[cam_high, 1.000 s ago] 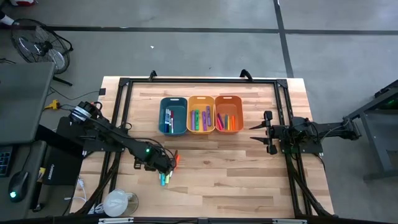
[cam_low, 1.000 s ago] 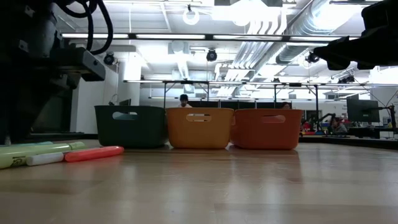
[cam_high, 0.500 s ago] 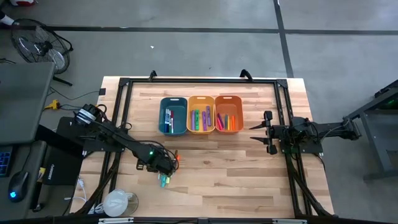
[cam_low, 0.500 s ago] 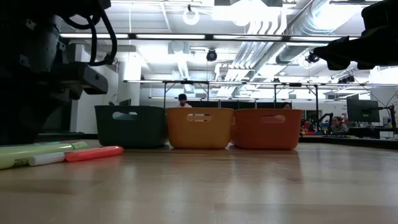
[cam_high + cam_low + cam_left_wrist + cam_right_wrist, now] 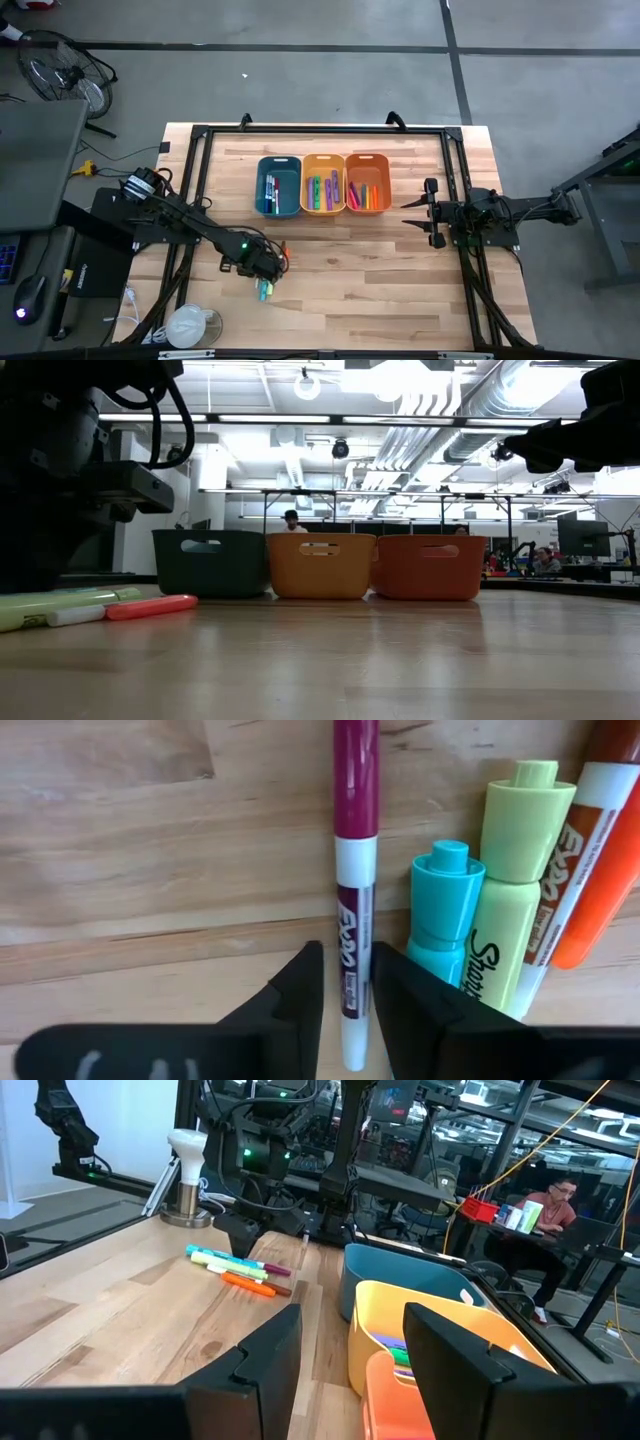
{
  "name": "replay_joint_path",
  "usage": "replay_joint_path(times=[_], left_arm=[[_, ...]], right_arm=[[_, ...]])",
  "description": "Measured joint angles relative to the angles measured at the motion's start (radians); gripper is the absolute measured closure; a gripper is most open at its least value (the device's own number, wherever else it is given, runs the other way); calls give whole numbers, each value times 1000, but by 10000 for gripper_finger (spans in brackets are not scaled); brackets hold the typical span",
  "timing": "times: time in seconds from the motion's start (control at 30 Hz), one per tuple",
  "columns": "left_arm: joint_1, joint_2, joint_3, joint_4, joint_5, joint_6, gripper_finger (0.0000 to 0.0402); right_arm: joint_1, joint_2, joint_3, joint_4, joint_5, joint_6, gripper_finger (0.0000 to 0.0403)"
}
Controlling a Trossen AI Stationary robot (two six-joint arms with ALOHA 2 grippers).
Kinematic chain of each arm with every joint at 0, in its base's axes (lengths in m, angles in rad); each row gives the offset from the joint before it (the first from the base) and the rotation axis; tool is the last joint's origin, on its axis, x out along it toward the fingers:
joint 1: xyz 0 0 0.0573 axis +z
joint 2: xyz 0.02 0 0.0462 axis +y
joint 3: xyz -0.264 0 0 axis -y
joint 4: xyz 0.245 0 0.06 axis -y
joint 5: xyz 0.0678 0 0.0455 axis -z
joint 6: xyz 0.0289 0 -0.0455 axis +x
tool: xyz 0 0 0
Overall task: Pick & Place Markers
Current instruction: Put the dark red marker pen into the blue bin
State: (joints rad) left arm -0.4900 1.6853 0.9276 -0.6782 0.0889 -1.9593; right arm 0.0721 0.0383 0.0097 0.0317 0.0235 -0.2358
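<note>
Several loose markers lie flat on the wooden table near its front left: a purple marker (image 5: 355,820), a teal highlighter (image 5: 445,910), a yellow-green highlighter (image 5: 520,870) and an orange marker (image 5: 590,870). From table height the orange marker (image 5: 150,606) also shows. My left gripper (image 5: 347,952) points down over this cluster (image 5: 265,288). Its fingers stand narrowly apart on either side of the purple marker's white barrel. My right gripper (image 5: 405,213) waits open and level at the table's right, pointing toward the bins. My left gripper comes from above with its fingers across the purple marker, one on each side of the white barrel (image 5: 350,995) near its end. The marker lies flat on the table. I cannot tell whether the fingers touch it.
A teal bin (image 5: 278,186), a yellow-orange bin (image 5: 323,183) and an orange bin (image 5: 367,183) stand in a row at the far middle, each holding markers. A black frame (image 5: 320,130) rims the table. A white stand (image 5: 190,325) sits at the near left. A person (image 5: 555,1210) sits beyond the table.
My left gripper has come down toward the loose markers, staying pointed down. The markers have not moved.
</note>
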Motion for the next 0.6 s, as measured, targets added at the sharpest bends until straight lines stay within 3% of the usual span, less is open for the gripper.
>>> replay_joint_path(times=[0.27,0.6], left_arm=[[0,1,-1,4,3,1,384],[-1,2,-2,2,6,18,384]], right_arm=[[0,0,0,1,0,0,236],[0,1,0,1,0,0,236]])
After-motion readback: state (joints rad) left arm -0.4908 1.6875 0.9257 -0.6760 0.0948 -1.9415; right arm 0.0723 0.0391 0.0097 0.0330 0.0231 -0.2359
